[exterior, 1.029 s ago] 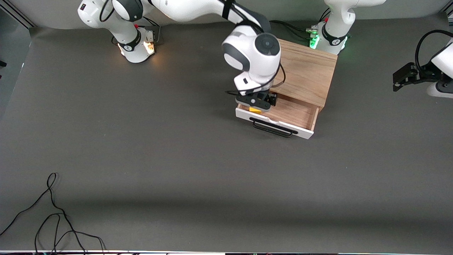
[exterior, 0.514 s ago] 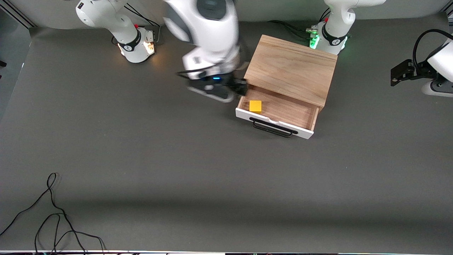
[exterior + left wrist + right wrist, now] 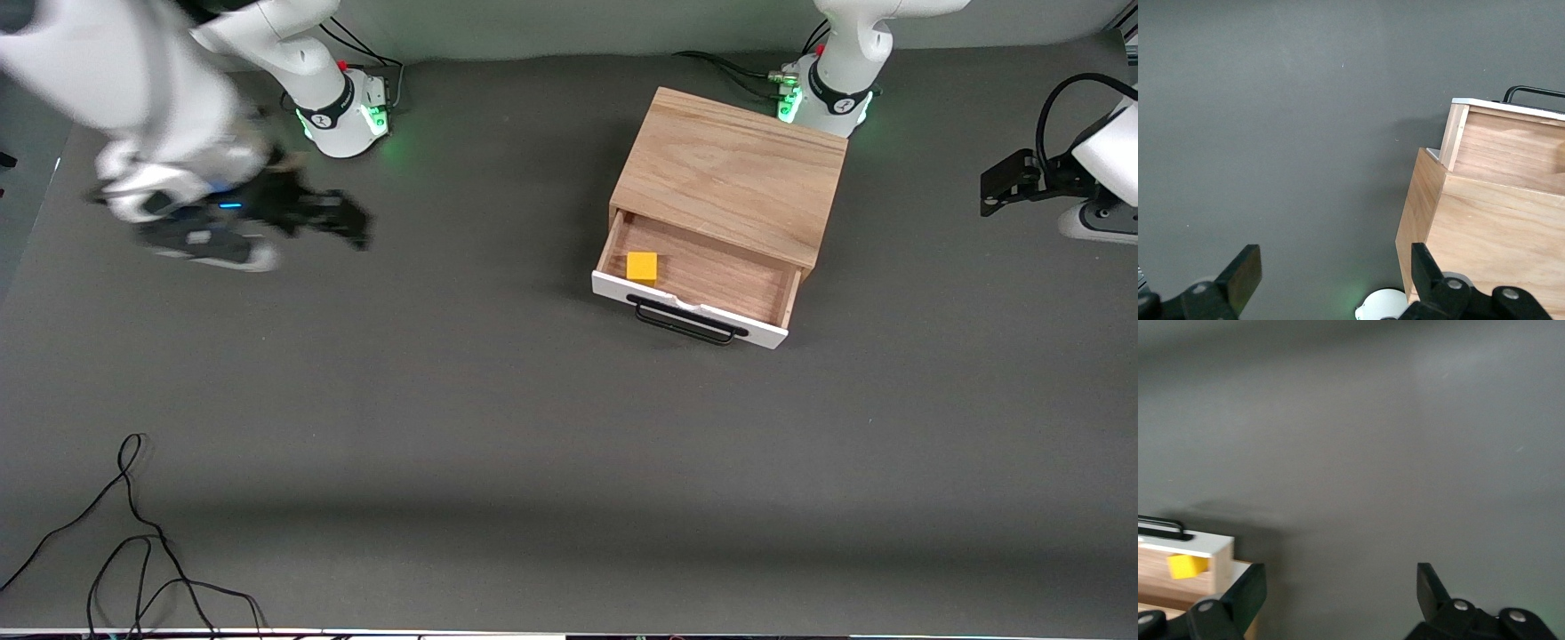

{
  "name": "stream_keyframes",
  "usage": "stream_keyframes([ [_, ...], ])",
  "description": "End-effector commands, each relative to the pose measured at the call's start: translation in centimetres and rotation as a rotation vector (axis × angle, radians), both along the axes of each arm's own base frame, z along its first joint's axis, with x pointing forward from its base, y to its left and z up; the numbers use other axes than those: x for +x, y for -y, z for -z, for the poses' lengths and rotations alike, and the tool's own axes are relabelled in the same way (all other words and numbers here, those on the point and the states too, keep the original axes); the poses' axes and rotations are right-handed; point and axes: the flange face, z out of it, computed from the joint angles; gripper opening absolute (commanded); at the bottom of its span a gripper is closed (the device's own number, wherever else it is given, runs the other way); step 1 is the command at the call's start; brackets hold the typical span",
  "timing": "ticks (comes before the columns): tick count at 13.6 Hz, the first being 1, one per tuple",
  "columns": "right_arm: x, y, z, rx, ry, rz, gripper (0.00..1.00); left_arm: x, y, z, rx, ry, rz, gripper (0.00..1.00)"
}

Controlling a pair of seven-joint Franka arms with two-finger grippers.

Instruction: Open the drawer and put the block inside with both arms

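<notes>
Fingers spread wide and empty on both grippers; the block lies in the open drawer.
Seen from the front, the right gripper hangs over bare table at about nine o'clock from the wooden box. The left gripper waits at three o'clock, just as wide. The block rests in the drawer's corner toward the right arm's end, close to the white panel. Placement looks done, so clearing off well means staying high, well apart from the handle, and not nudging the drawer.
</notes>
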Motion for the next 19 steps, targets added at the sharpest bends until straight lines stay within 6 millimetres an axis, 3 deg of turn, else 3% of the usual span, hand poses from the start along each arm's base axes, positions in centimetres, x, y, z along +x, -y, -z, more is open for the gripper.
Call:
stream_keyframes([
  [1,0.0,7.5,-0.2,0.012,-0.001,-0.105,1.0,-0.2,0.1,-0.2,-0.007,-0.005,0.014,1.0],
  [3,0.6,12.2,0.0,-0.018,-0.001,-0.169,1.0,-0.2,0.1,-0.2,-0.005,-0.006,0.014,1.0],
  [6,1.2,16.9,0.4,-0.061,-0.001,-0.213,1.0,-0.2,0.1,-0.2,-0.005,-0.005,0.014,1.0],
  [13,1.6,24.0,1.4,-0.083,-0.017,-0.175,1.0,-0.2,0.1,-0.2,-0.007,-0.008,0.014,1.0],
  [19,1.5,23.2,1.2,-0.083,-0.016,-0.181,1.0,-0.2,0.6,-0.1,-0.005,-0.009,0.023,1.0],
])
